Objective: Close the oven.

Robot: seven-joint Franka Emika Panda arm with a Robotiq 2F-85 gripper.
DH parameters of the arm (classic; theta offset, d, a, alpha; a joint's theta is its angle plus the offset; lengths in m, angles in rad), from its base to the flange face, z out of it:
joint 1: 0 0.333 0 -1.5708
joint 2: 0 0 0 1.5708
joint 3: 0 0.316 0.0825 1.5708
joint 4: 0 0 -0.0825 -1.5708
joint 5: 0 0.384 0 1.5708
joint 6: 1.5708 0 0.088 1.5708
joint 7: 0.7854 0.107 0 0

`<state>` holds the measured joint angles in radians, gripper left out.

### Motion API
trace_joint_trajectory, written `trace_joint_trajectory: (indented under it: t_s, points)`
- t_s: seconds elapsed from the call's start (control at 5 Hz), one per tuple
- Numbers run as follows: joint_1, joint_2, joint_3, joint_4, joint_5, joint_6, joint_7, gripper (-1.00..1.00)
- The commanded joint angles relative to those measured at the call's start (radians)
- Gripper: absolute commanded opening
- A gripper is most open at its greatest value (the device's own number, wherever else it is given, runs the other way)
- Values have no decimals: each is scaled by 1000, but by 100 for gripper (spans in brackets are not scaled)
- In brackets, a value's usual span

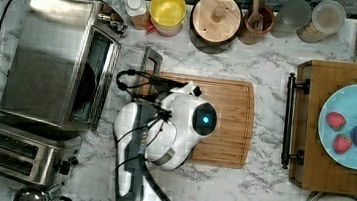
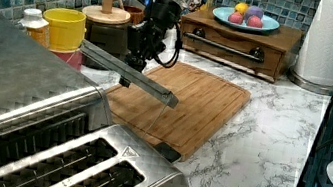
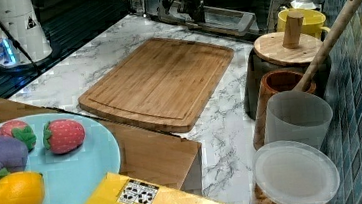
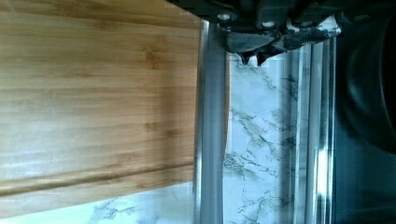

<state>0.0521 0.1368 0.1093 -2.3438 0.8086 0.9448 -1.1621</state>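
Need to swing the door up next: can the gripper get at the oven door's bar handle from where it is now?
Probably yes. The gripper hangs right at the handle of the open oven door, and nothing stands between them; the cutting board lies flat below.

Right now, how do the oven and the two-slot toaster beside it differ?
The oven is the larger box, the toaster clearly smaller. The oven loads from the side through a hinged glass door, now hanging open with its bar handle over the cutting board; the toaster has no door, just two open slots on top. Both are brushed stainless steel and sit next to each other on the marble counter.
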Motion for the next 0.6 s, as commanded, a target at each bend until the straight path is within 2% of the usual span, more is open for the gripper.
trace_joint_trajectory:
  t_s: [0.2, 0.4, 0.6]
  points:
    - [128, -90, 138, 256, -218, 23, 282, -100]
    - [121, -120, 166, 272, -387, 15, 422, -100]
    - [113, -131, 196, 282, -492, 17, 540, -100]
